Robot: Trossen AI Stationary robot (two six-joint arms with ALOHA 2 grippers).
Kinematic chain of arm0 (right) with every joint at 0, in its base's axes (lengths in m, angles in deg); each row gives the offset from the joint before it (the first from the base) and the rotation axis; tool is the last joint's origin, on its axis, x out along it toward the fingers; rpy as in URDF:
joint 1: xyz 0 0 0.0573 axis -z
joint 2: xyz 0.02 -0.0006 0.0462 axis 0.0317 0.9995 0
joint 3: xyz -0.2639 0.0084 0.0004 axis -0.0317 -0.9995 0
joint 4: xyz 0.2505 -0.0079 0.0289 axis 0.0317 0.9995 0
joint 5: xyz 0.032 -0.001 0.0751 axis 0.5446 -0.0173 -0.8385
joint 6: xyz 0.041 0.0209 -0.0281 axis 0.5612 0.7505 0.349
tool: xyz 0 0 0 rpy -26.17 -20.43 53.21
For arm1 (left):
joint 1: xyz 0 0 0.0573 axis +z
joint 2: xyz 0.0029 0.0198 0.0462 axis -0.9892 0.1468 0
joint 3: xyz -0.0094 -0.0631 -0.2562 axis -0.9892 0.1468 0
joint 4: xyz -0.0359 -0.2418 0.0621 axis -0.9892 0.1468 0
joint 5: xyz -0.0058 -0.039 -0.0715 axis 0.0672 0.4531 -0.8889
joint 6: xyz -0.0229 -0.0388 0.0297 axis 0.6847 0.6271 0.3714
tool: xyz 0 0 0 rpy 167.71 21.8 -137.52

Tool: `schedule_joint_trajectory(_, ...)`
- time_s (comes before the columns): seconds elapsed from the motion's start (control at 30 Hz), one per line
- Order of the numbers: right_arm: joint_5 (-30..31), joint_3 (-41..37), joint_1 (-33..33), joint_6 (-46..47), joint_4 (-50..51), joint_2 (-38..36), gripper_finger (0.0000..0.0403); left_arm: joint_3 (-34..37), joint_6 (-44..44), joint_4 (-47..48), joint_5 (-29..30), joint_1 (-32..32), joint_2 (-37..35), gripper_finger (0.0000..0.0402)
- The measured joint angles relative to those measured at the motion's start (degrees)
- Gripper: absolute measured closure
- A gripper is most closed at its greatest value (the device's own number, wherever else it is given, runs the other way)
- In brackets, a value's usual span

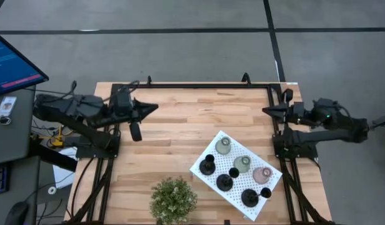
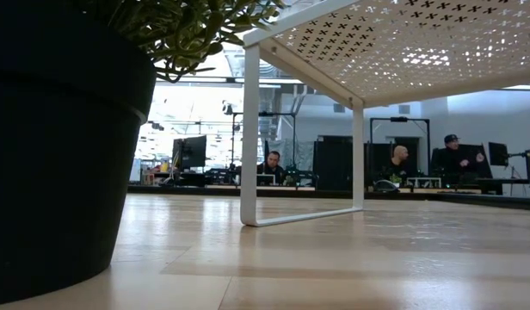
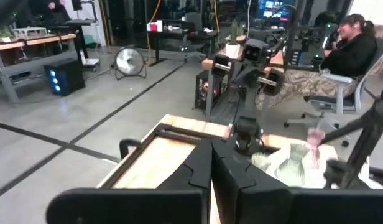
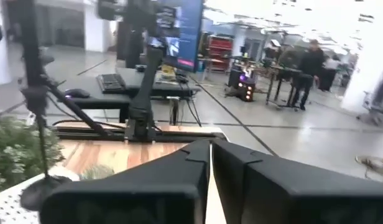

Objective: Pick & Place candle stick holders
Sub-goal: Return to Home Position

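Six candle stick holders stand on their bases on a white perforated board (image 1: 212, 156) at the table's near right. Three are pale: greenish (image 1: 223, 145), beige-green (image 1: 242, 164) and pinkish (image 1: 262, 175). Three are black (image 1: 207, 165) (image 1: 224, 182) (image 1: 249, 197). My left gripper (image 1: 152, 107) is shut and level over the table's far left part, pointing toward the right edge. My right gripper (image 1: 266, 110) is shut and level at the far right edge, pointing left. Both are well clear of the holders and hold nothing. Their shut fingers show in the wrist views (image 3: 211, 163) (image 4: 210, 155).
A bushy green potted plant (image 1: 173, 199) stands at the near edge, left of the board. The board is raised on thin white legs (image 2: 250, 138). Bare wood lies across the table's middle and left (image 1: 174, 134). A monitor (image 1: 11, 62) stands beyond the left edge. People sit in the room behind (image 3: 347, 50).
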Motion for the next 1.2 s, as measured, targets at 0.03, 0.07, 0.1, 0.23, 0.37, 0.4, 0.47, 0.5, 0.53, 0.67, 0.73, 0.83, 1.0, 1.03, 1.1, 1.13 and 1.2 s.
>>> schedule_joint_trajectory(0.03,0.2,-2.2,0.4,0.6,-0.8,-1.9,0.0391,2.8,0.1,-1.2,0.0,0.0,-1.5,0.0398)
schedule_joint_trajectory(0.07,0.4,-4.5,0.8,0.8,-1.7,-4.0,0.0396,5.4,0.1,-2.6,-0.1,0.0,-2.9,0.0398)
schedule_joint_trajectory(0.1,0.5,-6.6,1.1,1.0,-2.2,-6.0,0.0399,8.1,0.0,-4.4,-0.3,0.0,-4.5,0.0398)
schedule_joint_trajectory(0.23,2.1,-14.1,2.5,2.1,-4.6,-13.3,0.0399,18.9,0.3,-10.9,-1.2,-0.1,-11.3,0.0398)
schedule_joint_trajectory(0.37,3.8,-19.1,4.2,4.5,-4.2,-14.9,0.0401,28.6,3.2,-15.5,-1.6,-0.1,-18.9,0.0397)
schedule_joint_trajectory(0.4,3.5,-19.6,4.7,4.8,-4.7,-14.7,0.0401,30.8,4.2,-16.3,-1.5,-0.1,-20.9,0.0398)
schedule_joint_trajectory(0.47,3.1,-21.0,5.5,5.8,-6.8,-13.5,0.0402,34.8,6.1,-18.0,-1.4,-0.1,-24.8,0.0399)
schedule_joint_trajectory(0.5,2.6,-22.0,5.7,6.2,-6.1,-13.3,0.0402,36.9,6.9,-18.6,-1.4,-0.1,-26.6,0.0399)
schedule_joint_trajectory(0.53,2.3,-22.8,6.0,6.5,-5.7,-13.3,0.0402,38.8,7.6,-19.3,-1.3,-0.1,-28.1,0.0398)
schedule_joint_trajectory(0.67,1.5,-24.9,7.0,7.3,-7.3,-14.7,0.0402,45.6,8.1,-23.6,-1.3,-0.1,-33.8,0.0397)
schedule_joint_trajectory(0.73,1.3,-26.2,7.3,8.0,-6.0,-14.9,0.0402,49.0,8.0,-25.3,-1.3,-0.1,-36.0,0.0399)
schedule_joint_trajectory(0.83,1.3,-27.4,7.3,8.4,-7.2,-15.0,0.0402,52.9,8.1,-26.7,-1.3,-0.1,-38.7,0.0398)
schedule_joint_trajectory(1.0,0.8,-30.8,7.7,11.2,-7.6,-15.0,0.0402,58.1,9.7,-27.4,-1.3,-0.1,-42.1,0.0398)
schedule_joint_trajectory(1.03,0.1,-31.6,7.7,11.4,-8.4,-15.0,0.0402,59.1,10.0,-27.8,-1.3,-0.1,-42.6,0.0398)
schedule_joint_trajectory(1.1,-1.2,-33.6,7.6,12.0,-10.3,-15.0,0.0402,61.2,10.2,-28.3,-1.3,-0.1,-43.6,0.0398)
schedule_joint_trajectory(1.13,-1.7,-34.2,7.6,12.3,-11.3,-15.0,0.0403,62.2,10.2,-28.4,-1.3,-0.1,-44.1,0.0398)
schedule_joint_trajectory(1.2,-2.2,-34.5,7.6,12.3,-12.6,-14.7,0.0403,64.3,10.5,-28.4,-1.4,-0.1,-45.3,0.0396)
